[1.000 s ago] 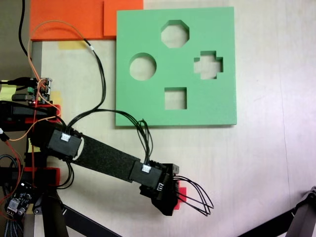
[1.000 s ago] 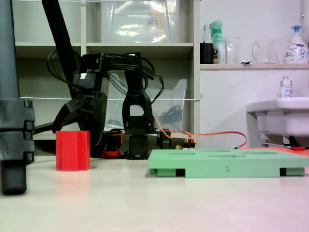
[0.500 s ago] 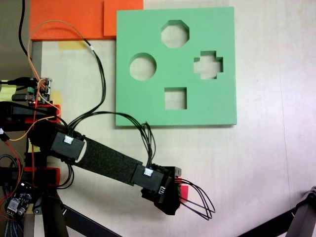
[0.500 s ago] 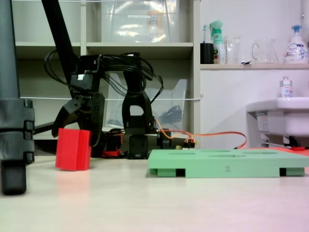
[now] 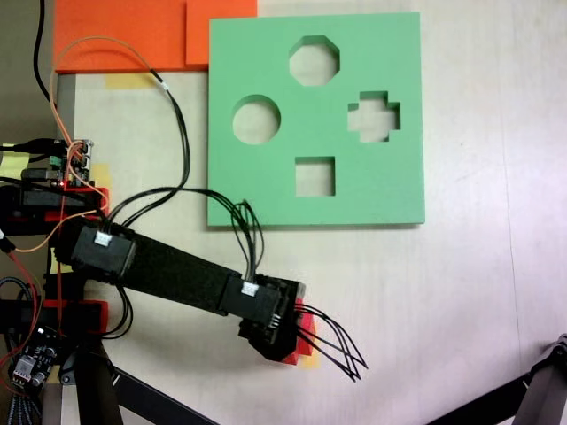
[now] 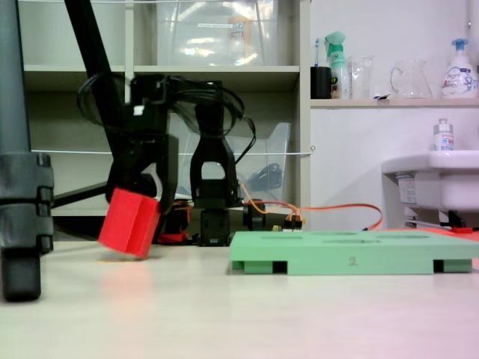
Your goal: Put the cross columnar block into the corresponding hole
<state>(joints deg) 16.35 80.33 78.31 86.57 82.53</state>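
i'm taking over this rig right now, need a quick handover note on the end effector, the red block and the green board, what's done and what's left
End effector: shut on the small bright red foam block, which is tilted and lifted off the pale table in the side fixed view.
Block position: seen from above, it peeks out under the black arm, below the flat square green foam board.
Plus-shaped cutout: empty, on the board's right side in the view from above; the round, octagonal and square cutouts are empty too.
Done: block grasped and raised.
Left: carry it over the plus-shaped cutout, level and align it, lower it in, release.
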